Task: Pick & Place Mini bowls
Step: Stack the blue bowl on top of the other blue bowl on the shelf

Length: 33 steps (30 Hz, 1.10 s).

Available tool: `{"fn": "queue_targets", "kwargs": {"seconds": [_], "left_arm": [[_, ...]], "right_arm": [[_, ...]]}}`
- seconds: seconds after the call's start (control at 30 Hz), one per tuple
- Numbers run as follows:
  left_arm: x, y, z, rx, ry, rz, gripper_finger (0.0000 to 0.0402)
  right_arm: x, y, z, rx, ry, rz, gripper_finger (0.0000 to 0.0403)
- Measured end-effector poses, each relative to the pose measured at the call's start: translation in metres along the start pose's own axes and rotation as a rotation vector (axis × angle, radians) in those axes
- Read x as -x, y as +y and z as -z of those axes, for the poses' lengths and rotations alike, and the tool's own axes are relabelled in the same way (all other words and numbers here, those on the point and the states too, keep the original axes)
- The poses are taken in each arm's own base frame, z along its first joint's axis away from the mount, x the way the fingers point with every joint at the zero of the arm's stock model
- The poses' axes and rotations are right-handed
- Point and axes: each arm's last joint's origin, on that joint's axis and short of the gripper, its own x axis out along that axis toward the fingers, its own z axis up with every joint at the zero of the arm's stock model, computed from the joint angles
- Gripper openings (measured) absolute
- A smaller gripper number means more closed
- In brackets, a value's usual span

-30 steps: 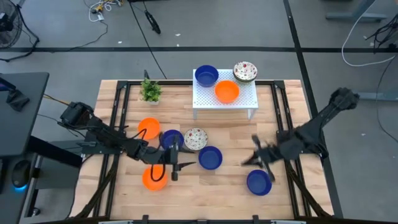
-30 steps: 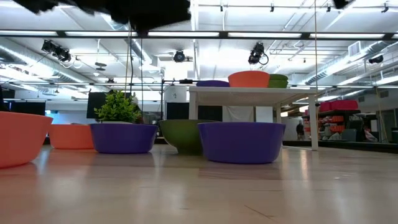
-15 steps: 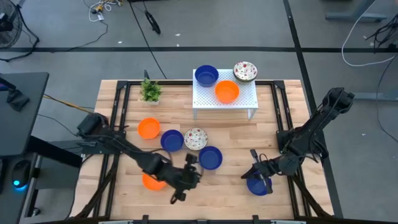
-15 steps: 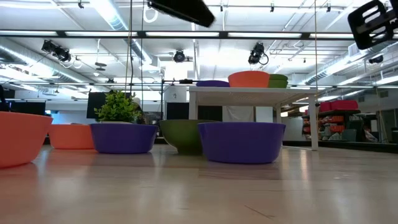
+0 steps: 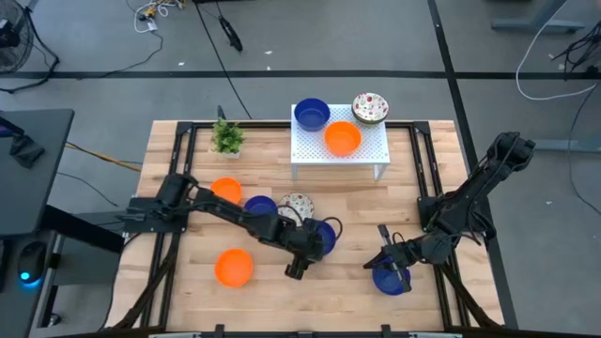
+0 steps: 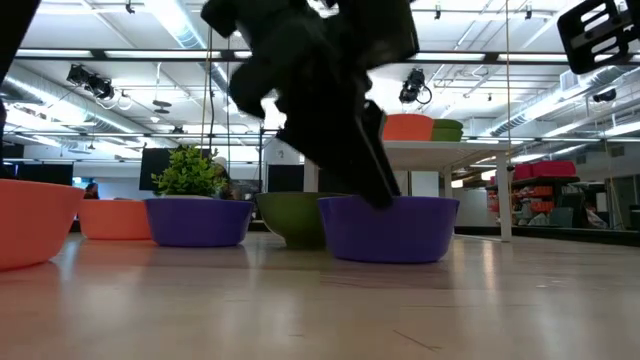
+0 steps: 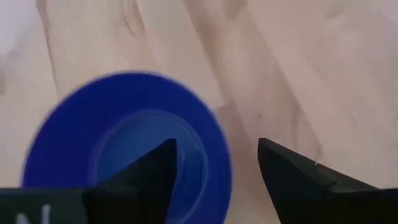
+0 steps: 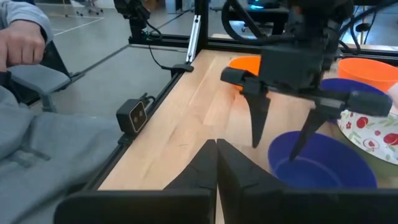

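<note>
The wooden table [image 5: 310,300] carried it all, and no brand, label or writing could be read anywhere. Beyond both grippers, at the far edge, stood the white perforated stand [image 5: 339,153] with a blue bowl [image 5: 311,115], an orange bowl [image 5: 343,139] and a speckled bowl [image 5: 370,108] at its top. The left gripper [image 5: 302,253] was down over the middle blue bowl [image 5: 322,238], fingers spread wide, one finger [image 7: 144,180] inside the bowl and the other outside, so the rim sat between them without a visible pinch. Just behind that gripper sat another speckled bowl [image 5: 296,207] and a second blue one [image 5: 258,208], with an orange bowl [image 5: 223,192] farther along the arm and another orange bowl [image 5: 233,268] on the near side of it. The right gripper [image 5: 388,253] hung at its own blue bowl [image 5: 388,280], fingers pressed together with nothing between them. A small green plant [image 5: 226,137] stood far off to the left gripper's back corner.
</note>
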Motion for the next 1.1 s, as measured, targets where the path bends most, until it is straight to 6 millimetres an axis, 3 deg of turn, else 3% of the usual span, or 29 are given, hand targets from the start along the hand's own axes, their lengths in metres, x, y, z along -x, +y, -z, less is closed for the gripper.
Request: {"fn": "queue_targets", "kwargs": {"seconds": [0.17,0.43,0.67,0.77,0.9,1.0,1.1], "left_arm": [[-0.005,0.004,0.002,0.009,0.010,-0.005,0.0167],[-0.005,0.004,0.006,0.006,0.038,0.017,0.0020],[0.002,-0.003,0.003,-0.053,0.038,0.013,0.0007],[0.027,-0.009,-0.015,-0.070,0.006,0.008,0.0006],[0.090,-0.009,-0.049,-0.088,-0.061,-0.071,0.0005],[0.143,0.007,-0.070,-0.059,-0.115,-0.185,0.0004],[0.196,0.038,-0.087,0.008,-0.206,-0.330,0.0004]], "right_arm": [[0.000,0.000,0.000,-0.003,0.004,0.000,0.0006],[0.000,0.000,0.000,-0.008,0.004,0.001,0.0006],[0.000,0.000,0.000,-0.008,0.004,0.001,0.0006],[0.000,0.000,0.000,-0.008,0.004,0.000,0.0006],[0.000,0.000,0.000,-0.008,0.004,0.000,0.0007],[0.000,0.000,0.000,-0.008,0.004,0.001,0.0007],[0.000,0.000,0.000,-0.010,0.001,0.000,0.0007]]}}
